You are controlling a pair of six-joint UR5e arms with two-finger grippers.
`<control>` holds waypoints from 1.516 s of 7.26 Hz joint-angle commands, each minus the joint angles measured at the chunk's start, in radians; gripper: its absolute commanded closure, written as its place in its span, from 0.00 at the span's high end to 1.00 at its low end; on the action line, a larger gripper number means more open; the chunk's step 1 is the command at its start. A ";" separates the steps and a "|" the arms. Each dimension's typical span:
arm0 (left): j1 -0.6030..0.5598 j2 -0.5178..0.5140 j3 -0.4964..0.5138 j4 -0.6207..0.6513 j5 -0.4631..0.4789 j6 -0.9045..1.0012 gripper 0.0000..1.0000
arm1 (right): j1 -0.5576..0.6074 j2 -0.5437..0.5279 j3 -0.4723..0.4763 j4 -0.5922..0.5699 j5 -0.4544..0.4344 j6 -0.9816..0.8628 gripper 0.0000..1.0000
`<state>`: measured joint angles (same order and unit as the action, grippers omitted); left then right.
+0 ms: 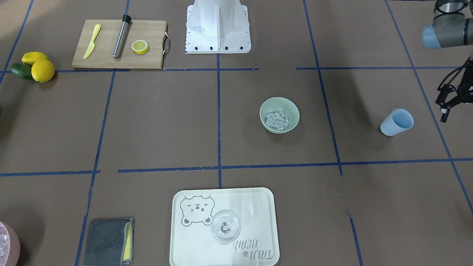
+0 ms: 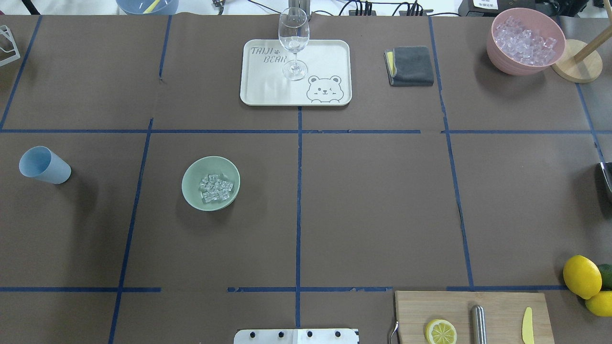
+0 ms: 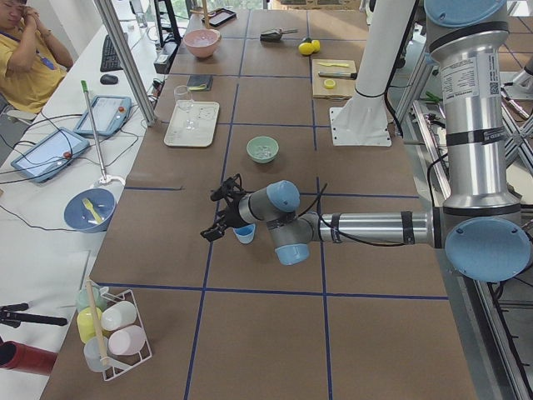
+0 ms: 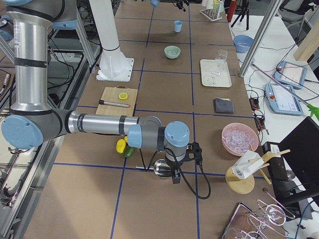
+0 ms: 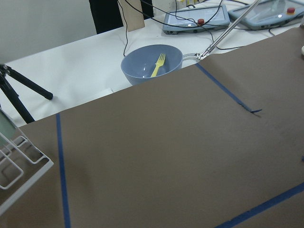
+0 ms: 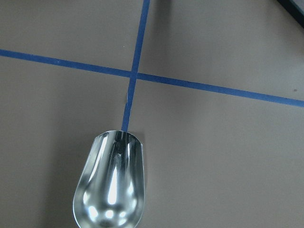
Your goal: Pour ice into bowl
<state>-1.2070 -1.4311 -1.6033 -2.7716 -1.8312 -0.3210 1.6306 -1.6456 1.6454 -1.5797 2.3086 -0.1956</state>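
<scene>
The pale mint-green bowl stands on the brown table with a small heap of clear ice inside it. An empty light blue cup stands upright on the robot's left side. My left gripper hangs open just beside the cup, apart from it, holding nothing. The right gripper shows only in the exterior right view, low over the table; it is open and holds nothing. An empty metal scoop juts out below the right wrist camera.
A pink bowl of ice, a grey cloth and a tray with a wine glass line the far edge. A cutting board with lemon slice, muddler and knife, plus lemons, lie near the base.
</scene>
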 commanded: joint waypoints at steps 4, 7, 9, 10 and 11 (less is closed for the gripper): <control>-0.278 -0.208 0.009 0.930 -0.195 0.350 1.00 | 0.000 -0.005 0.016 0.109 0.075 0.013 1.00; -0.351 -0.191 0.011 1.260 -0.518 0.404 1.00 | -0.081 0.007 0.129 0.093 0.094 0.037 1.00; -0.365 -0.138 -0.021 1.251 -0.527 0.399 1.00 | -0.206 0.007 0.293 0.105 0.088 0.284 1.00; -0.364 -0.137 -0.023 1.251 -0.522 0.399 1.00 | -0.306 0.059 0.363 0.106 0.087 0.421 1.00; -0.364 -0.141 -0.024 1.251 -0.522 0.398 1.00 | -0.469 0.149 0.393 0.121 0.091 0.655 1.00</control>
<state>-1.5701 -1.5724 -1.6241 -1.5214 -2.3526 0.0784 1.3269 -1.5803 1.9794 -1.4715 2.3975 0.2185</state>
